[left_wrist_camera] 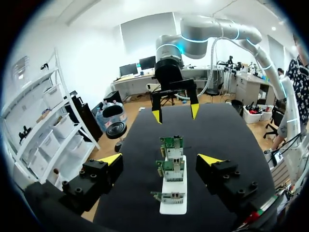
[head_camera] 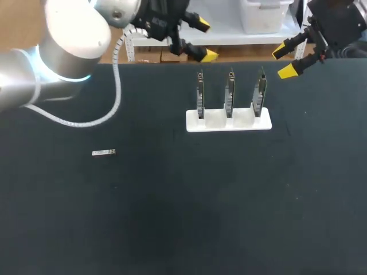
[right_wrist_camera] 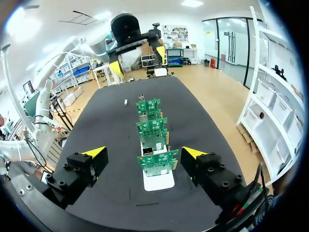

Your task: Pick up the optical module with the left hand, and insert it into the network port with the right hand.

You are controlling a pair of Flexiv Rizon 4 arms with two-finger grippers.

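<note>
Optical module (head_camera: 104,152) sits loose on the desk (head_camera: 172,217), untouched. Left end effector (head_camera: 205,40) and right end effector (head_camera: 285,61) both gape apart, presumably pre-grab.

Light comes from above, even and rather soft, so on the black bench (head_camera: 172,217) I see almost no shadows. Its matte surface takes in the light and gives no glare. The white holder (head_camera: 228,121) is the brightest thing on it, and the optical module (head_camera: 104,152) is only a small pale mark. The white joint of my left arm (head_camera: 71,34), close to the head camera, is nearly burnt out and looks soft, with a cyan ring glowing. In both wrist views the ceiling lamps wash to white, the bench edges bend a little, and the black bodies of my jaws keep little detail.
</note>
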